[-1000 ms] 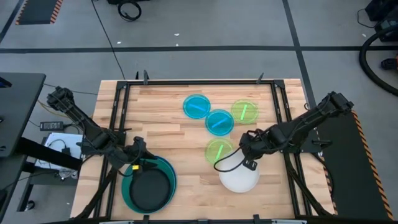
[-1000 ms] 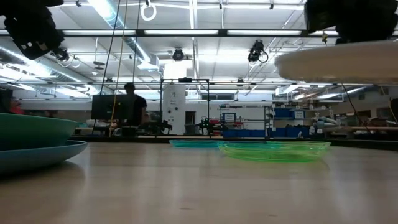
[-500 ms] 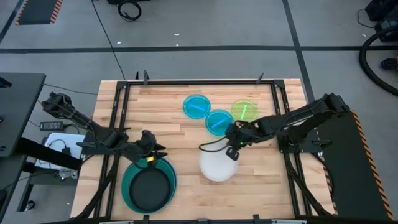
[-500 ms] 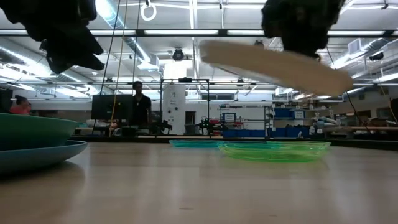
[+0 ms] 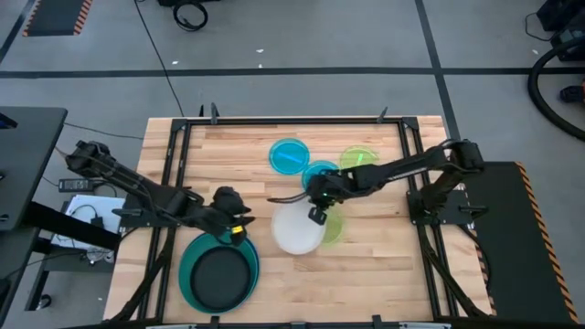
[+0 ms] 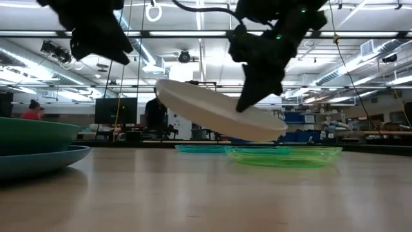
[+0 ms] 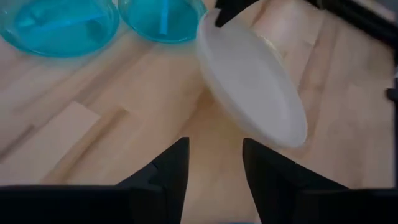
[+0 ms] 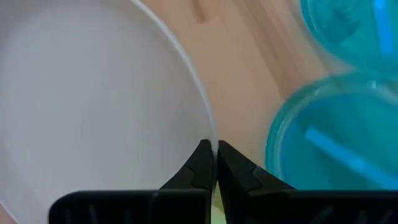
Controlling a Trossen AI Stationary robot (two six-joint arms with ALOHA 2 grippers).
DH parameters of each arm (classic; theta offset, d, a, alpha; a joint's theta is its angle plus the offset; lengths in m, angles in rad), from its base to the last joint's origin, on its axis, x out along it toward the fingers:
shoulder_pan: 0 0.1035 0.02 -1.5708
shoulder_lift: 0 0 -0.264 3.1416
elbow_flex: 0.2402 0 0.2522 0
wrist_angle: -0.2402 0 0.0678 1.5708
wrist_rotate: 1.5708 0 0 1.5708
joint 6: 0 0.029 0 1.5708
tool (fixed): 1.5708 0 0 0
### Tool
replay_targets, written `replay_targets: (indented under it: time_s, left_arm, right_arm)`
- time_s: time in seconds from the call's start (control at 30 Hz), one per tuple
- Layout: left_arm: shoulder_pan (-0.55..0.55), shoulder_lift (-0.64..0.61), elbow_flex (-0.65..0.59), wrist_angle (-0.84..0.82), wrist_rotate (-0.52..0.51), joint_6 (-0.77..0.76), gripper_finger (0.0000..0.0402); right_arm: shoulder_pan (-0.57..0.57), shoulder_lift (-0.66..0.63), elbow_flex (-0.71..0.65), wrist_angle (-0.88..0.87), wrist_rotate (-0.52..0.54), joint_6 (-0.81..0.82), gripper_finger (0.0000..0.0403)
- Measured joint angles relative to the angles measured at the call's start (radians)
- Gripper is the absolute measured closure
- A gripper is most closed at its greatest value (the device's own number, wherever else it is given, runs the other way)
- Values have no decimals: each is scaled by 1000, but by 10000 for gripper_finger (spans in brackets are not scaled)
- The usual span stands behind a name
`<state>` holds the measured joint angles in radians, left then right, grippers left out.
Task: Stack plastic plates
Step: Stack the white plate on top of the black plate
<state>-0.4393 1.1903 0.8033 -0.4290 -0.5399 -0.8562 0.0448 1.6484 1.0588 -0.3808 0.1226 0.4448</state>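
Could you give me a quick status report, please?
Right gripper pinching white plate by its rim, airborne, tilted. Left gripper open, empty, beside black-plate stack. Nothing between.

The wooden table (image 5: 238, 155) stands on a grey concrete floor (image 5: 302, 37) crossed by dark seams. Beyond the table, long ceiling lights (image 6: 199, 33) run over a white cabinet (image 6: 179, 103), a dark monitor (image 6: 116, 111), blue bins (image 6: 248, 137) and 2 people (image 6: 155, 113).
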Motion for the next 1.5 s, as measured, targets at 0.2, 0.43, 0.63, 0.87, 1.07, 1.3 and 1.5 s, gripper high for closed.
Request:
replay_targets:
  time_s: [0.2, 0.43, 0.63, 0.87, 1.07, 1.3, 1.5]
  left_arm:
    - [7, 131, 135, -176, -20, 5, 250]
    - [25, 160, 158, -281, -10, -47, 238]
    - [64, 157, 158, -320, -8, -68, 183]
    - [137, 157, 158, -325, -6, -73, 165]
    - [157, 157, 158, -324, 12, -48, 185]
    - [156, 157, 158, -323, 18, -47, 218]
    - [156, 157, 158, -323, 31, -46, 250]
  right_arm:
    - [-16, 117, 123, 11, -4, -85, 387]
    - [-16, 185, 200, 9, 103, -114, 387]
    - [-16, 190, 200, 42, 174, -99, 387]
    - [-16, 190, 200, 86, 198, -79, 387]
    - [-16, 190, 200, 111, 195, -78, 387]
    - [-16, 190, 200, 147, 194, -78, 387]
    - [-11, 190, 200, 211, 192, -75, 386]
